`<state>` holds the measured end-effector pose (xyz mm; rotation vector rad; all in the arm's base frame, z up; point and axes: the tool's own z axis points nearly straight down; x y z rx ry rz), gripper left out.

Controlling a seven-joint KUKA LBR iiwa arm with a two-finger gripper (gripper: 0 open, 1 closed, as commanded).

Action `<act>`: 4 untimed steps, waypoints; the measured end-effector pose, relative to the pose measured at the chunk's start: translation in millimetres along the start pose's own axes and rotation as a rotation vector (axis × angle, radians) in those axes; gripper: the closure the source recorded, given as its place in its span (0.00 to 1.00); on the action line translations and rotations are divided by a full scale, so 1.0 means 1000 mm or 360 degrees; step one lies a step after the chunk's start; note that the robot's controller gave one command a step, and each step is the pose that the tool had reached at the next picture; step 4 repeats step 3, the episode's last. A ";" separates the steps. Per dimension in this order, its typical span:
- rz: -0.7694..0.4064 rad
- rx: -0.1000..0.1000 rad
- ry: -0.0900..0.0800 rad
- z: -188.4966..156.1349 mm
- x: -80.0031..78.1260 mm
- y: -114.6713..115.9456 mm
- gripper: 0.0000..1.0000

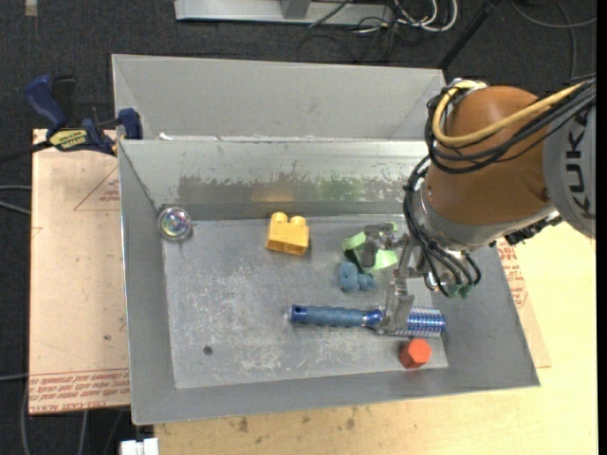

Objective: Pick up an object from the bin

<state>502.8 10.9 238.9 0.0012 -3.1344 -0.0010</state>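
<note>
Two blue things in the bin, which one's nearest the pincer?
The long blue brush along the front of the bin: the pincer sits at its neck. The small blue lump lies farther back.

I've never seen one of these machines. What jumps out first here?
The big orange-covered arm looms at the right, its gripper low over a blue brush near the front of the grey bin. A yellow block stands out toward the back wall, and a shiny ball sits in the back left corner.

Scuffed matt metal bin [237,368], glossy plastic yellow brick [287,233]
</note>
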 end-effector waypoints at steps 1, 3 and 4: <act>-0.0167 0.0000 -0.0001 0.158 -0.025 0.014 0.00; -0.0202 0.0003 -0.0029 -0.028 -0.044 -0.011 1.00; -0.0202 0.0003 -0.0029 -0.028 -0.044 -0.011 1.00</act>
